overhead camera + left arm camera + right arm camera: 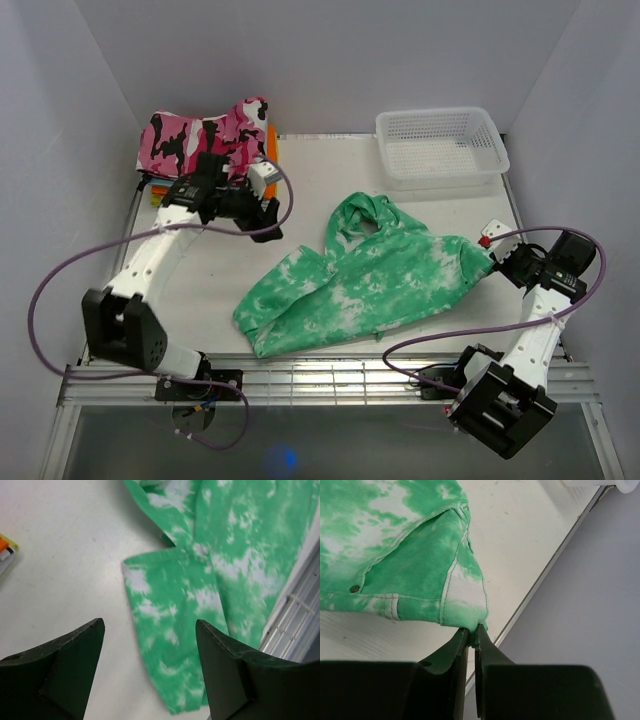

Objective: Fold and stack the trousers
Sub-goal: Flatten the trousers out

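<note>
Open table (215,275) lies left of the trousers (370,285). A mesh basket (440,180) blocks the far right, a camouflage garment (200,135) the far left.

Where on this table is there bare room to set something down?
Bare table lies between the camouflage garment and the basket, and between the left arm and the trousers. Crowded: far-left corner and the right edge, where the right gripper pinches the trousers.

You are viewing one pair of green tie-dye trousers (370,285), one pink camouflage garment (205,135), one white mesh basket (445,178), and two grippers: left gripper (150,624), right gripper (471,629).
</note>
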Action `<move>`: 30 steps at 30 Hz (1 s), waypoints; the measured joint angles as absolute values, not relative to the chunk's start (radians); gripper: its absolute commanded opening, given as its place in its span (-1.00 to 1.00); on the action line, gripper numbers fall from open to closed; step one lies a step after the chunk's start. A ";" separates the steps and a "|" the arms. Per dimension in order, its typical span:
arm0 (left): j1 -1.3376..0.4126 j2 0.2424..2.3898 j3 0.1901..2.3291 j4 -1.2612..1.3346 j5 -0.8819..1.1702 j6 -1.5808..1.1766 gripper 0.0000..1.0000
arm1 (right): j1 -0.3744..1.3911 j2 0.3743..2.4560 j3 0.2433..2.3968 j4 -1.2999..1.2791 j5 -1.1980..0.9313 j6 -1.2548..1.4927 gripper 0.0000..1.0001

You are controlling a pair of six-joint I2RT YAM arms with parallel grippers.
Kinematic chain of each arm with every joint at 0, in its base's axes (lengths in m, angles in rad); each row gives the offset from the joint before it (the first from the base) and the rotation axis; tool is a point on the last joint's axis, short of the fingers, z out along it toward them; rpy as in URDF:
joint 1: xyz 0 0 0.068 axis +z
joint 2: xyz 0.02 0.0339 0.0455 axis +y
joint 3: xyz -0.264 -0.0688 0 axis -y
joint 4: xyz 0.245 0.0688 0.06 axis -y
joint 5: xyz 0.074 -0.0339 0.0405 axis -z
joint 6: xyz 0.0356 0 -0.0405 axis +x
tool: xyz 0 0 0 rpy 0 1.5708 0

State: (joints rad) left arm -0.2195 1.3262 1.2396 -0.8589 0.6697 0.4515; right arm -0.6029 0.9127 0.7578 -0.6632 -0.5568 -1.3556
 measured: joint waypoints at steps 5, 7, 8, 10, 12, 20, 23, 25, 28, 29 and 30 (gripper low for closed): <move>-0.364 1.731 1.480 -0.669 0.548 0.288 0.65 | -0.603 0.881 0.757 -0.708 -0.552 -1.377 -0.85; -0.412 1.877 1.571 -0.637 0.514 0.244 0.66 | -0.603 0.870 0.758 -0.713 -0.550 -1.378 -0.85; -0.432 1.948 1.617 -0.627 0.496 0.223 0.65 | -0.603 0.866 0.758 -0.716 -0.550 -1.377 -0.85; -0.465 2.068 1.694 -0.627 0.462 0.185 0.65 | -0.603 0.862 0.758 -0.722 -0.550 -1.374 -0.84; -0.493 2.162 1.753 -0.637 0.424 0.154 0.62 | -0.603 0.860 0.759 -0.729 -0.549 -1.368 -0.85; -0.524 2.254 1.822 -0.705 0.403 0.076 -0.94 | -0.602 0.854 0.765 -0.736 -0.532 -1.354 -0.85; -0.524 2.253 1.849 -0.719 0.356 0.097 -1.00 | -0.602 0.854 0.765 -0.736 -0.529 -1.355 -0.85; -0.520 2.249 1.870 -0.727 0.301 0.124 -1.00 | -0.602 0.856 0.765 -0.737 -0.526 -1.359 -0.85; -0.501 2.220 1.908 -0.737 0.214 0.197 -1.00 | -0.602 0.861 0.765 -0.738 -0.523 -1.365 -0.85; -0.493 2.199 1.914 -0.738 0.186 0.224 -1.00 | -0.602 0.863 0.764 -0.738 -0.522 -1.365 -0.85; -0.485 2.163 1.914 -0.738 0.158 0.260 -1.00 | -0.602 0.866 0.763 -0.737 -0.522 -1.366 -0.85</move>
